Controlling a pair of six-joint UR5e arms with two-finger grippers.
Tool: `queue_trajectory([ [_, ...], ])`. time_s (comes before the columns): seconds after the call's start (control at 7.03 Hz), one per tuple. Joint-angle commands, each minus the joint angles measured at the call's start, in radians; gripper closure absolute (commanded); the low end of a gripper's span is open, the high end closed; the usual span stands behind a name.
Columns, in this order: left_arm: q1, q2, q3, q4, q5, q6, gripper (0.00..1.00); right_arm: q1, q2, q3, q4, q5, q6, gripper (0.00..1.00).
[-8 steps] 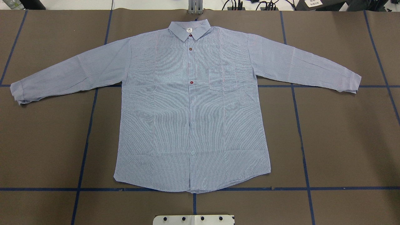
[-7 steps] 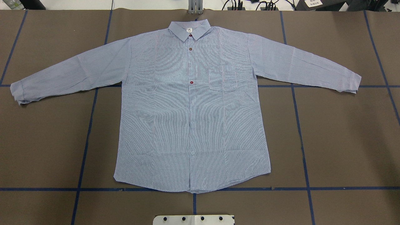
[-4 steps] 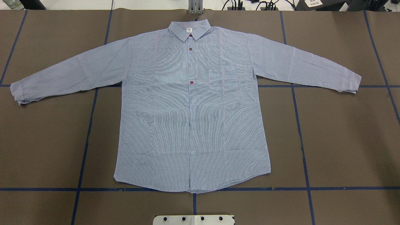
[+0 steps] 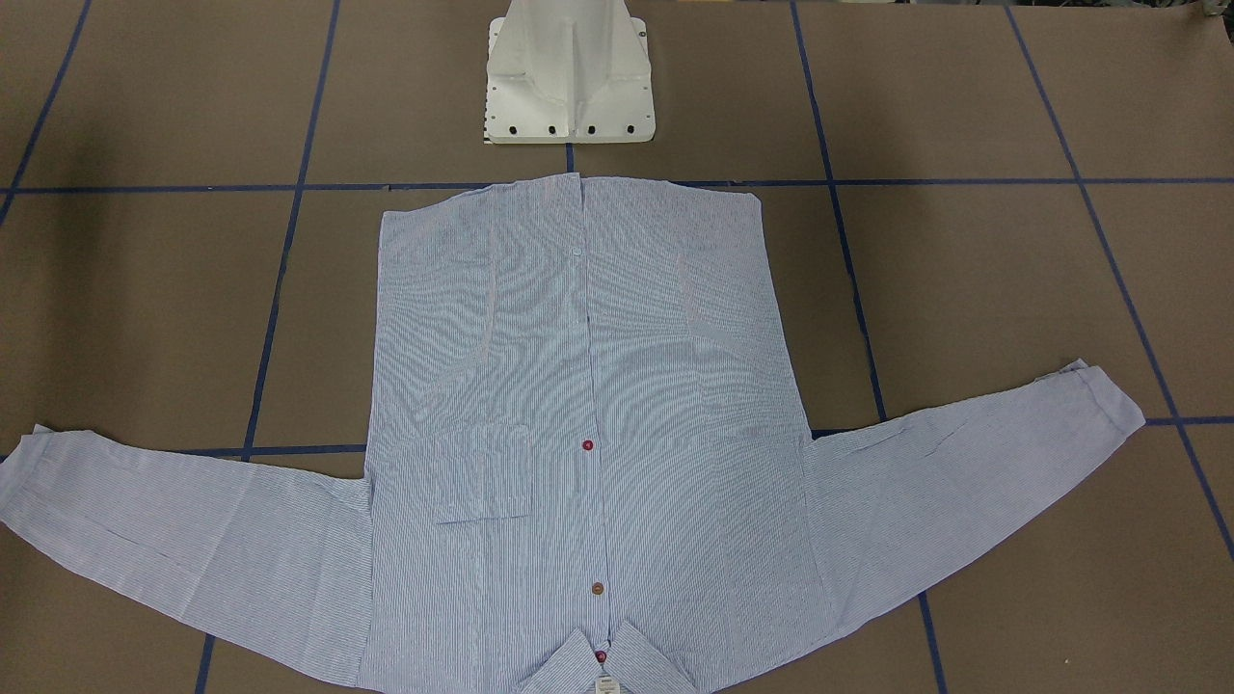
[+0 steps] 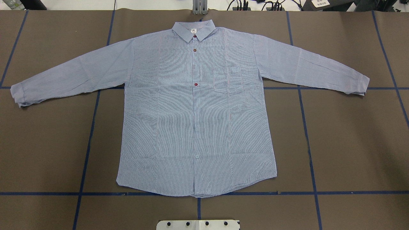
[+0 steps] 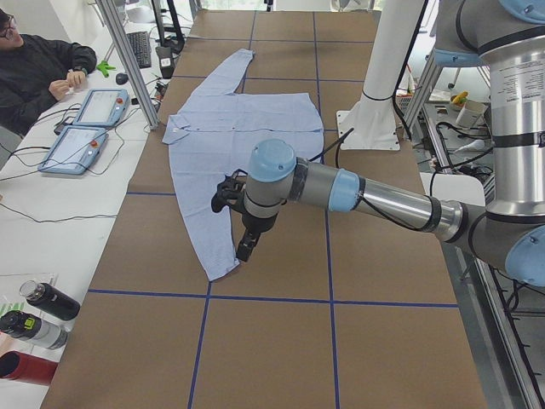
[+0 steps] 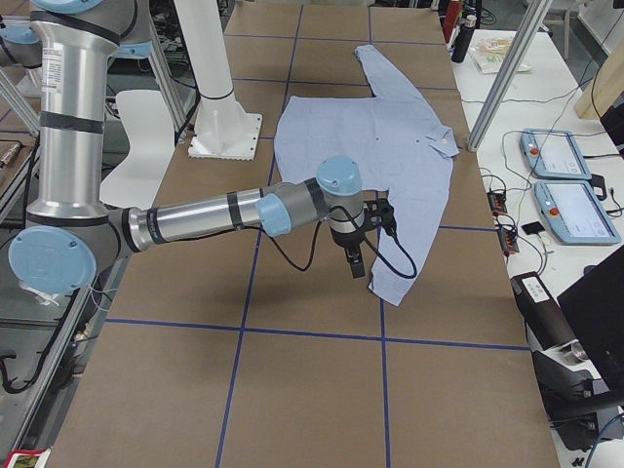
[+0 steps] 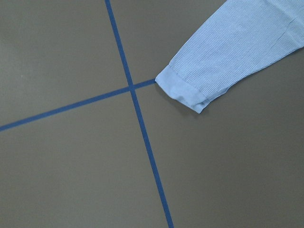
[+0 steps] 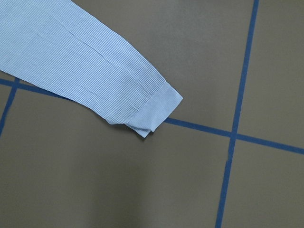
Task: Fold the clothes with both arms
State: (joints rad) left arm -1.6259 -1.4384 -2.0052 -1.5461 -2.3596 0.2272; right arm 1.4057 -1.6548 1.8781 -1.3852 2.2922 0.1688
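Lying flat and front up on the brown table (image 5: 351,143): the striped shirt (image 5: 195,121), sleeves spreading wide over blue tape lines (image 5: 306,134), hem nearing the white pedestal (image 4: 569,77). Sitting beside the pendants (image 6: 85,128): a person (image 6: 38,72). Hanging above the cuffs, clear of the cloth: left gripper (image 6: 247,247) and right gripper (image 7: 354,263). Showing only in side views, with fingers apart.

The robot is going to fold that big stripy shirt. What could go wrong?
The left gripper and right gripper hang near the sleeve ends. The left cuff and right cuff lie flat on the table, so a grab might miss or pinch only one layer. If one arm lifts sooner, the shirt could drag crooked.
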Motion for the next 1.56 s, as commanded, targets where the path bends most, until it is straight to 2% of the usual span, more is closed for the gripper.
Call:
queue_trajectory([
  [0.0,0.000,-0.080,0.052,-0.042,0.002,-0.003,0.00,-0.049,0.172,-0.193,0.046,0.001,0.068,0.00],
  [0.28,0.001,-0.080,0.062,-0.043,-0.003,0.000,0.00,-0.147,0.239,-0.392,0.369,-0.005,0.328,0.00],
  [0.43,0.000,-0.080,0.063,-0.045,-0.003,0.001,0.00,-0.189,0.274,-0.472,0.497,-0.011,0.450,0.01],
  [0.57,0.000,-0.080,0.063,-0.045,-0.003,0.001,0.00,-0.197,0.295,-0.556,0.578,-0.029,0.466,0.06],
  [0.71,0.000,-0.079,0.065,-0.043,-0.003,0.001,0.00,-0.197,0.291,-0.623,0.644,-0.034,0.469,0.16],
  [1.0,0.000,-0.076,0.063,-0.043,-0.004,0.003,0.00,-0.200,0.273,-0.629,0.658,-0.043,0.498,0.26],
  [1.42,0.001,-0.076,0.063,-0.043,-0.012,0.003,0.00,-0.243,0.230,-0.631,0.710,-0.092,0.538,0.30],
])
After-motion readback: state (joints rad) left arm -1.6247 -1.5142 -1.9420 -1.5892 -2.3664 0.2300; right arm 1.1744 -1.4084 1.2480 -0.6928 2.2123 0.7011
